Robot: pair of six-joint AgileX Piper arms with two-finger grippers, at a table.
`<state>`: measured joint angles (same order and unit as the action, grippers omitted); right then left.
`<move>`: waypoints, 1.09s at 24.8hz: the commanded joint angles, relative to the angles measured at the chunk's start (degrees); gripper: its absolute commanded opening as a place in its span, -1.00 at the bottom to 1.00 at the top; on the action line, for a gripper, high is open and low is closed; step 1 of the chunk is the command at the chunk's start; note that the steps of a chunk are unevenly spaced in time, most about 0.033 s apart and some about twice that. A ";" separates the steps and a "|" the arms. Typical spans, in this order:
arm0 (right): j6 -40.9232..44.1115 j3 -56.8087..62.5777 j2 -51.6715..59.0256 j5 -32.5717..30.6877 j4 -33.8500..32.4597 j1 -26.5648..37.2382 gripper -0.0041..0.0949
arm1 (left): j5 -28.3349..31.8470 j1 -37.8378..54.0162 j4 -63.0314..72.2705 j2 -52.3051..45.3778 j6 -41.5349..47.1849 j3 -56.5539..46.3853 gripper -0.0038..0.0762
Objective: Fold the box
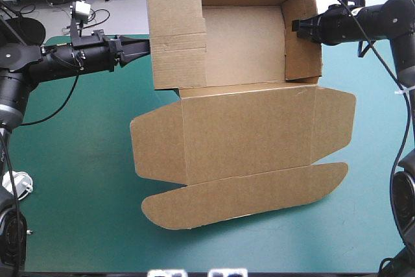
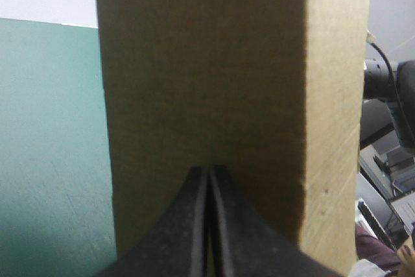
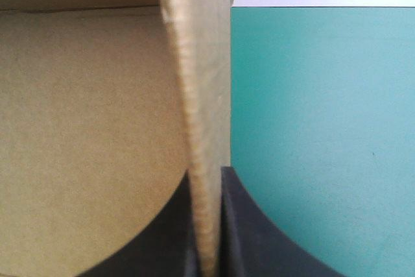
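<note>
I note box [image 1: 243,37] walls raised, lid [image 1: 246,134] flat mid-frame; right gripper [image 1: 299,25] pinches a wall, left gripper [image 1: 146,47] clenched empty.

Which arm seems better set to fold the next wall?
Right, probably: the right gripper pinches a wall of the box; the left gripper is shut, its tip merely at the opposite wall's outside.

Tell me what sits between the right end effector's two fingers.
An upright wall of the box, seen edge-on, pinched between the black fingers; the right wrist view shows it.
</note>
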<state>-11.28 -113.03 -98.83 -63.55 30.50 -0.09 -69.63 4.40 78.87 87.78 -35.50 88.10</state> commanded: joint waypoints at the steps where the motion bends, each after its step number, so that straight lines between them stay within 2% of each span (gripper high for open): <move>1: 1.02 -1.69 2.12 3.85 3.47 -0.05 -0.93 | -4.20 -3.02 3.46 -2.49 0.40 1.59 -0.93; 9: 1.44 -1.69 0.44 4.87 1.54 -2.44 -0.92 | -3.62 -3.38 3.46 -2.49 0.04 1.59 -0.89; 12: 1.44 -1.69 0.18 5.41 1.00 -3.81 -0.92 | -3.09 -3.38 2.99 -2.49 0.04 1.59 -0.73; 20: 1.79 -1.69 -0.05 5.95 0.45 -4.01 -0.92 | -3.19 -3.38 1.44 -2.49 0.04 1.59 -0.05; 24: 2.33 -1.69 -0.27 5.95 0.45 -4.10 -0.92 | -3.75 -3.38 -2.10 -2.49 0.04 1.59 -0.02; 27: 2.78 -1.69 -0.27 6.71 -2.87 -5.99 -0.92 | -3.58 -3.38 -5.48 -2.49 0.71 1.59 -0.02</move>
<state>-9.91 -113.03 -101.80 -60.90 26.87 -4.45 -69.94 1.30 72.09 87.78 -35.35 88.10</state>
